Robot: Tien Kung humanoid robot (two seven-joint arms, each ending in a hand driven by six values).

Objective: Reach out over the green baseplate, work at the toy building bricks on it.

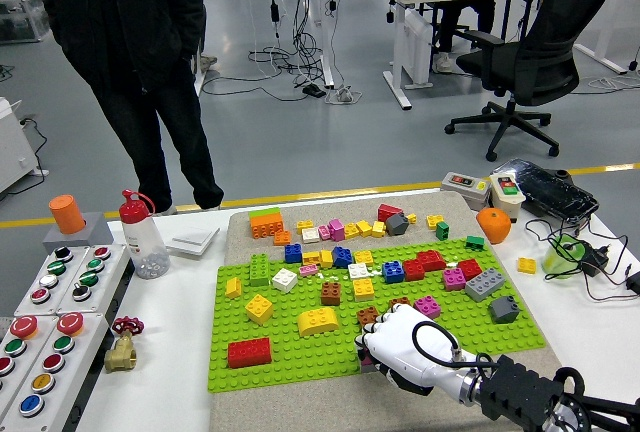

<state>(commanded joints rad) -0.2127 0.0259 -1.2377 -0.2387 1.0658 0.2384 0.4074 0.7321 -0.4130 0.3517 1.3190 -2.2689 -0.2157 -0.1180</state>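
The right hand (403, 340) lies low over the near edge of the green baseplate (300, 352), and its white fingers (372, 337) are curled around something small. A bit of pink shows under them, so I judge that it is closing on a small pink brick, but the brick itself is mostly hidden and I cannot tell if the grip is firm. Just beyond the fingers stands a brown brick (367, 314), and a little to the far right of the hand a magenta brick (428, 305). To the hand's left are the yellow arched brick (318, 321) and, further left, the red brick (248, 352).

The step in hand seems to be the pulling of a brick from the studs (or pressing it down, both fit). The next move calls for a straight lift without knocking the brown brick.

The baseplate rests on a beige mat (330, 210) on the white counter (170, 352). Far to the left are a panel of push buttons (50, 327) and a spray bottle (142, 236). Behind the counter a person in dark clothes (130, 62) stands, in an office room with a black chair (535, 47).
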